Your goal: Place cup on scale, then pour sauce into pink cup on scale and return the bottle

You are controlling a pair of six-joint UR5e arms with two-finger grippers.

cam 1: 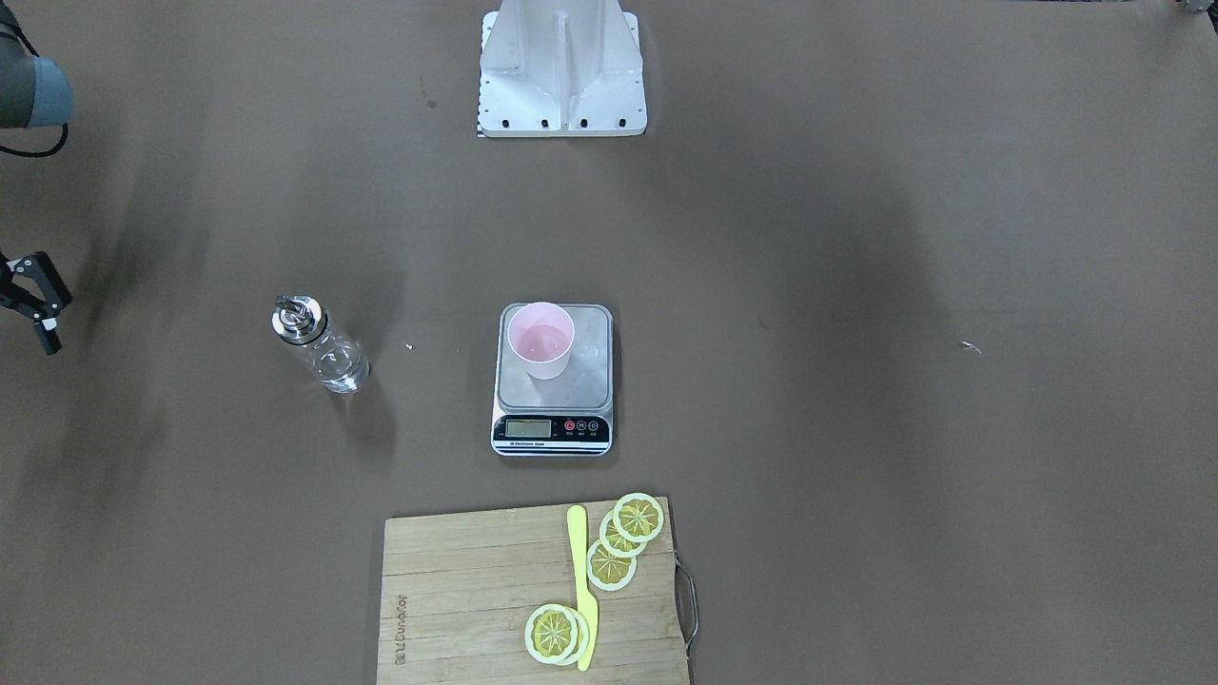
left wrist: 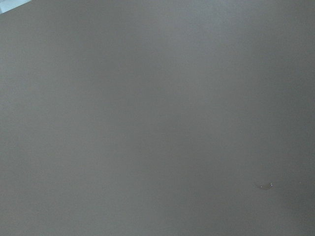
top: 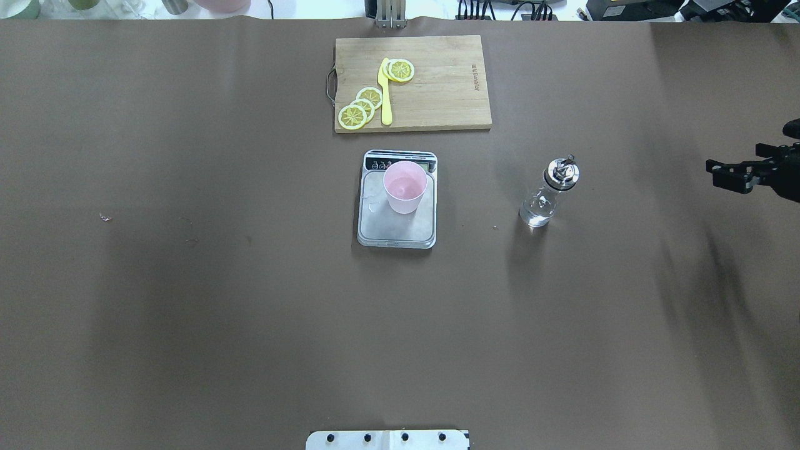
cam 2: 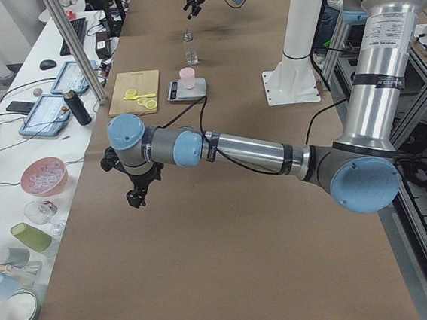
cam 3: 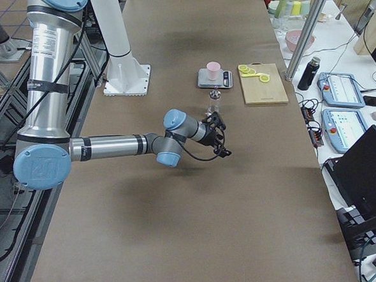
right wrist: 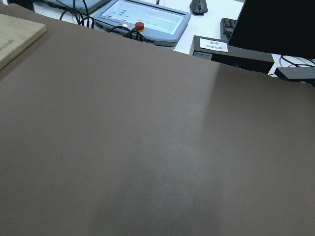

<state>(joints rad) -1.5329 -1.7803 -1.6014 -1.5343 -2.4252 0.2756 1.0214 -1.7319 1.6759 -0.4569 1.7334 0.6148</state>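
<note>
Cup [cam 1: 540, 340]: pale pink, upright on the scale [cam 1: 554, 381], near the middle of the silver platform. Its inside shows a faint sheen, but the contents cannot be judged. In the overhead view it hides part of the black display strip, and the LCD digits are too small to read. Bottle [cam 1: 322, 344]: clear glass with a metal pourer cap, upright on the brown surface [cam 1: 856, 476], well apart from the scale on the robot's right. Sauce [cam 1: 343, 369]: colourless and barely visible low in the glass. Right gripper [top: 719, 175]: at the frame edge and partly cut off, well apart from the bottle, its 2 fingers spread and holding nothing. Left gripper [cam 2: 135, 194]: seen only in the left side view, over bare surface far from the scale; whether its fingers are apart or together cannot be told. The left wrist camera shows only blurred surface. Cutting board [cam 1: 476, 590]: wooden, beyond the scale, cut off at the front view's lower edge. It carries lemon slices [cam 1: 611, 565] in 2 clusters and 1 yellow knife [cam 1: 582, 590].
</note>
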